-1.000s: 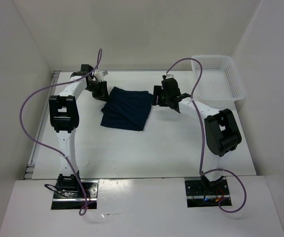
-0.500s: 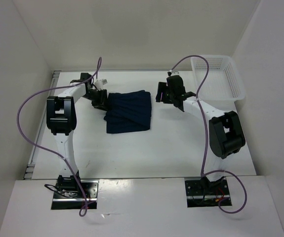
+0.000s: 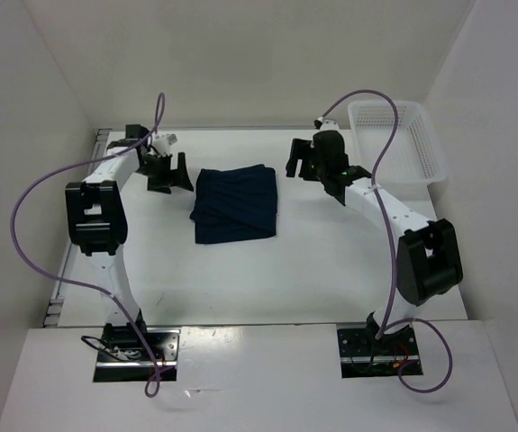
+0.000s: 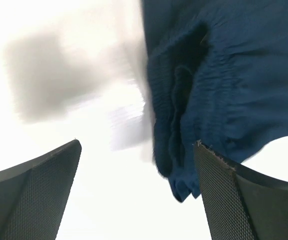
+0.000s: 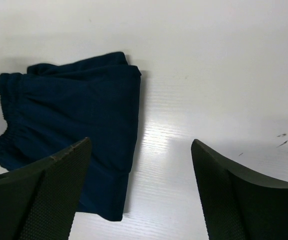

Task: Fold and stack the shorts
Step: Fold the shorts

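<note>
Left gripper (image 3: 172, 174) pulled off shorts (image 3: 235, 203), jaws apart, right gripper (image 3: 296, 167) retreated

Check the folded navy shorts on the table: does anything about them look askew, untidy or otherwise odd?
Only slightly. The shorts lie folded flat on the table, but the gathered waistband edge, on the left arm's side, is bunched, its layers uneven rather than flush. Nothing looks spilled or damaged.
</note>
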